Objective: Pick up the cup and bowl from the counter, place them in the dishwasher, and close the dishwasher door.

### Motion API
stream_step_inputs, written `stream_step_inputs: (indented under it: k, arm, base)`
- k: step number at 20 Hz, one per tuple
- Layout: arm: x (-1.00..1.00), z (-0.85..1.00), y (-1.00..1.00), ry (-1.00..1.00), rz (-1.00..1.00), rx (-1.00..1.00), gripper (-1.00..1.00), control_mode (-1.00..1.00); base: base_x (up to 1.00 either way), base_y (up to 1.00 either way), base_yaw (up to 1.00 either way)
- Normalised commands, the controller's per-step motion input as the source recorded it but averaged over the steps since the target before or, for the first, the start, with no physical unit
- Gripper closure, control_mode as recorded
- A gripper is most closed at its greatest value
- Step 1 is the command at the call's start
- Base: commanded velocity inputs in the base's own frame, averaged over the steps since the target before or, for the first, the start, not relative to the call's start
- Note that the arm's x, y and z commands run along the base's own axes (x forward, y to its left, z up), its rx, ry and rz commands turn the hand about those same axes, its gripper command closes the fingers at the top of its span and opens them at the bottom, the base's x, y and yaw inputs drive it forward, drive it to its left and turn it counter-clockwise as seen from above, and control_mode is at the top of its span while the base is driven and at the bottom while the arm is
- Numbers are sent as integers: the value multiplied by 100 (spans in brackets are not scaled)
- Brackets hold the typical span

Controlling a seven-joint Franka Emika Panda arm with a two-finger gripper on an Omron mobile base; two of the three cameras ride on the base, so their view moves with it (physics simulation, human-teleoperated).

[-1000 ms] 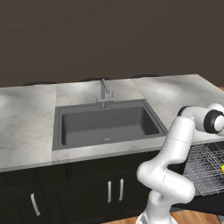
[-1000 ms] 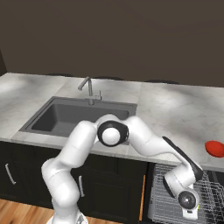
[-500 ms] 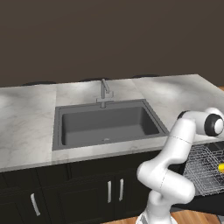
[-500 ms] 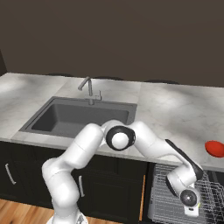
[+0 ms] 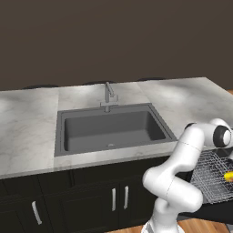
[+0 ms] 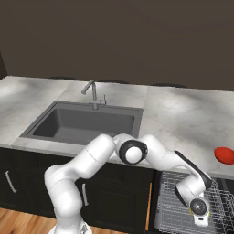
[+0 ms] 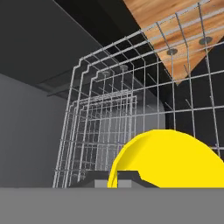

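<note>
Claw (image 6: pixel 201 221) is way down low over the pulled-out wire rack (image 6: pixel 176 211) of the dishwasher (image 7: pixel 30 127), at about 5 o'clock in the right base view. From the hand view the cup (image 7: pixel 168 159) sits right up against the camera at 5 o'clock, a big yellow curve with the rack's grid behind it. Honestly I can't tell if my fingers are pinching it or have already spread; the tips are in plain view, one on each side of the cup's wall. In the left base view there's a yellow-orange bit (image 5: pixel 229 175) in the rack at 3 o'clock, which I take to be that same cup.

So my read is the cup is basically in the rack, and the bowl (image 6: pixel 224 155) is next. It's lying on the bench (image 6: pixel 183 114) near the front edge, at 3 o'clock in the right base view, well apart from the sink (image 6: pixel 84 122) and tap (image 6: pixel 93 93).

Handling guess: the bowl looks glossy, rigid and light, so it could slide out of a loose pinch. It's wider than the cup, so I wouldn't try to span it. I'd come down on the rim and squeeze one wall, inside and outside. It's close to the bench edge, so a nudge could roll it off. The door can't be closed until the rack goes back in.
</note>
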Motion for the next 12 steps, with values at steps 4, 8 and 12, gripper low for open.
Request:
stream_step_inputs:
  k: [4,8,12]
  arm:
    - [15,-44,-14,1,0,0,100,-100]
    - [5,-41,-15,0,0,0,100,-100]
    - [0,-36,-18,0,0,0,100,-100]
  base:
    - [0,0,0]
    - [0,0,0]
    - [0,0,0]
